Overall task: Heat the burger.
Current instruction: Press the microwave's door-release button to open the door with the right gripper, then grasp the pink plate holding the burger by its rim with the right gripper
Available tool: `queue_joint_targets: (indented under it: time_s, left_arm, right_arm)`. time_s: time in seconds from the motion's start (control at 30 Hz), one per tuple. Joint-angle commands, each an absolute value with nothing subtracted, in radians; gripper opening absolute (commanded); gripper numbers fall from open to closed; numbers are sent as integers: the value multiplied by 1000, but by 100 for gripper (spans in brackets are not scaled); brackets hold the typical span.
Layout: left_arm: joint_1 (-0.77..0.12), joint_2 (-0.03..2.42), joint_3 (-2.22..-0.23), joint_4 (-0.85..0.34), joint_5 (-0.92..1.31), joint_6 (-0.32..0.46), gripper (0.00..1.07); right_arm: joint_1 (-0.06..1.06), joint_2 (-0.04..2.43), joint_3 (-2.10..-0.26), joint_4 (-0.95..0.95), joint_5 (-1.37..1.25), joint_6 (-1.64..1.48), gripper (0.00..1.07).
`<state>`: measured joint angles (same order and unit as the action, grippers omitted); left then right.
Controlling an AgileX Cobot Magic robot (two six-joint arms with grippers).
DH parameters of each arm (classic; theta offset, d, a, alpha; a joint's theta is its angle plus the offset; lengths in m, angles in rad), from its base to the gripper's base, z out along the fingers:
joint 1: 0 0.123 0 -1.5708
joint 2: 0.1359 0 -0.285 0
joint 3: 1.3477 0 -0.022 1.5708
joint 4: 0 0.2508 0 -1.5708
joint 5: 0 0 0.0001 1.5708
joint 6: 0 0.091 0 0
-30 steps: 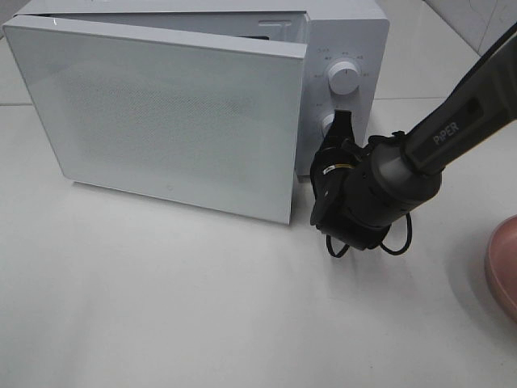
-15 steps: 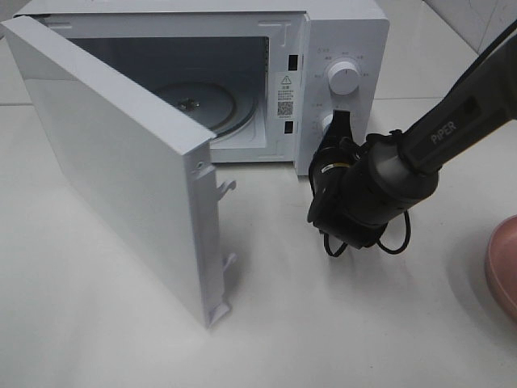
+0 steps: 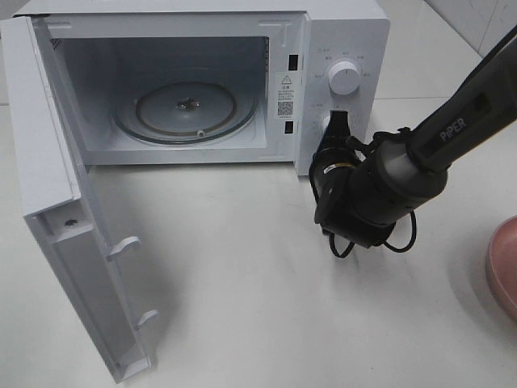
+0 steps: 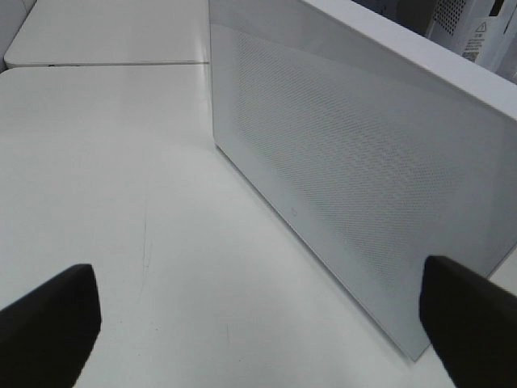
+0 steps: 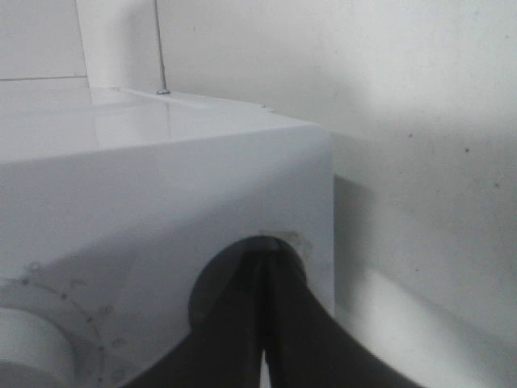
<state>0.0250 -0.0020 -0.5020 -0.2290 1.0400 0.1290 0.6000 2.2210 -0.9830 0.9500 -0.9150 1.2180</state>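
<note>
The burger is in no view (place cannot be told). Microwave [image 3: 339, 48] on the counter [image 3: 242, 283], door [image 3: 56, 218] swung wide; right end effector [image 3: 339, 120], closed and empty, tips at its lower knob [image 3: 326, 124]. Left end effector [image 4: 258, 319] spread wide, empty, facing the door.

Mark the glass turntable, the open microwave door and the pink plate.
glass turntable [image 3: 157, 115], exterior high view, on the glass left of its hub.
microwave door [image 3: 89, 283], exterior high view, on its inner face.
pink plate [image 3: 505, 271], exterior high view, on its visible rim.
</note>
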Motion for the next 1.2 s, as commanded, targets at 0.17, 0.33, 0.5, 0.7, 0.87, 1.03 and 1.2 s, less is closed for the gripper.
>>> queue_joint_targets:
  time_s: [0.17, 0.33, 0.5, 0.7, 0.87, 1.03, 1.2]
  left_arm:
    - [28, -1, -500, -232, 1038, 130, 100]
    - [28, -1, -500, -232, 1038, 130, 100]
    - [28, -1, -500, -232, 1038, 130, 100]
    - [28, -1, -500, -232, 1038, 130, 100]
    - [28, -1, -500, -232, 1038, 130, 100]
    - [28, -1, -500, -232, 1038, 130, 100]
    - [28, -1, -500, -232, 1038, 130, 100]
  right_arm:
    - [586, 2160, -940, 828, -1034, 1235, 0]
    - [598, 2125, -888, 816, -1029, 1236, 0]
    - [607, 2050, -787, 780, -946, 1231, 0]
    - [607, 1989, -719, 779, -872, 1194, 0]
    - [607, 1911, -654, 779, -791, 1095, 0]
    - [606, 1808, -622, 809, -662, 866, 0]
    - [562, 1731, -622, 807, -487, 614, 1]
